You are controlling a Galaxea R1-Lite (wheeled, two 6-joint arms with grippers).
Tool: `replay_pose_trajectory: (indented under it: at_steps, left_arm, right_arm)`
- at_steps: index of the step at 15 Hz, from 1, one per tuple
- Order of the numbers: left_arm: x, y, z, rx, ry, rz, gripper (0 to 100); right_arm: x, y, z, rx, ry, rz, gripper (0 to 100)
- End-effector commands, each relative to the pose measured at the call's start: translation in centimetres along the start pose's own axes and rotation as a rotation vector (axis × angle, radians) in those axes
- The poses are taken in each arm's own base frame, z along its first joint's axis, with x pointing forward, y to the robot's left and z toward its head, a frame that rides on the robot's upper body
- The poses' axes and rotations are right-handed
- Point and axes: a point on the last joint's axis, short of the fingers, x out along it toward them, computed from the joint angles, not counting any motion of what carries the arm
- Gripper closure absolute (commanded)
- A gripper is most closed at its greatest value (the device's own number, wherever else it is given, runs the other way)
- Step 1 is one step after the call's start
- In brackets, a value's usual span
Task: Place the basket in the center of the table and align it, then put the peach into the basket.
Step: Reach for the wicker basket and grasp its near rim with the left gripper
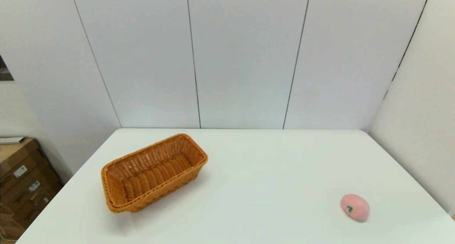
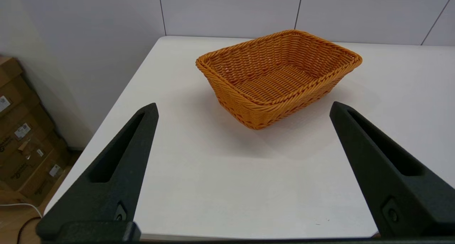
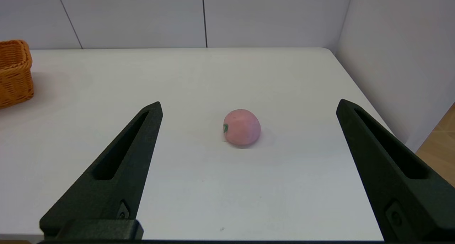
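The orange-brown woven basket point(image 1: 153, 173) sits empty on the left part of the white table point(image 1: 270, 166), turned at an angle to the table's edges. It also shows ahead of my left gripper point(image 2: 243, 107), which is open and holds nothing, back near the table's front edge; a corner of the basket point(image 2: 280, 77) points toward it. The pink peach point(image 1: 354, 207) lies on the table at the front right. My right gripper point(image 3: 249, 105) is open too, and the peach point(image 3: 242, 127) rests a little beyond its fingertips. Neither arm appears in the head view.
White wall panels stand behind the table and along its right side. Cardboard boxes point(image 1: 21, 180) are stacked on the floor left of the table. The basket's end point(image 3: 14, 71) shows far off in the right wrist view.
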Motion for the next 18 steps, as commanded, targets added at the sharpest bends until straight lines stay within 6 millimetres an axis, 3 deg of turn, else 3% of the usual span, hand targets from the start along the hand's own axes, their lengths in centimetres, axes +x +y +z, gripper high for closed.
replay_pose_trajectory:
  at_steps: [1,3,4,5,8,10,14,18]
  left_arm:
    - [-0.3,-0.1,1.7,-0.025,-0.021,0.006,0]
    - [0.6,-0.4,7.8,-0.204,0.03,-0.006,0]
    - [3.9,-0.7,10.8,-0.32,0.168,0.029,0]
    - [7.5,-0.9,11.6,-0.401,0.31,0.081,0]
    - [17.6,-1.2,9.9,-0.536,0.667,0.248,0]
    - [22.6,-1.3,8.1,-0.633,0.794,0.347,0]
    - [27.7,-1.1,2.9,-0.657,0.993,0.482,0]
    - [29.4,-0.5,0.9,-0.654,1.05,0.528,0]
  right_arm:
    - [0.0,0.0,0.0,-0.002,0.001,0.0,0]
    - [0.0,0.0,0.0,-0.005,0.001,0.0,0]
    - [0.0,0.0,0.0,-0.003,0.001,0.0,0]
    - [0.0,0.0,0.0,-0.002,0.001,0.0,0]
    - [0.0,0.0,0.0,-0.002,0.0,0.0,0]
    - [0.0,0.0,0.0,-0.002,0.001,0.0,0]
    - [0.0,0.0,0.0,0.0,0.001,0.0,0]
    - [0.0,0.0,0.0,0.0,0.001,0.0,0]
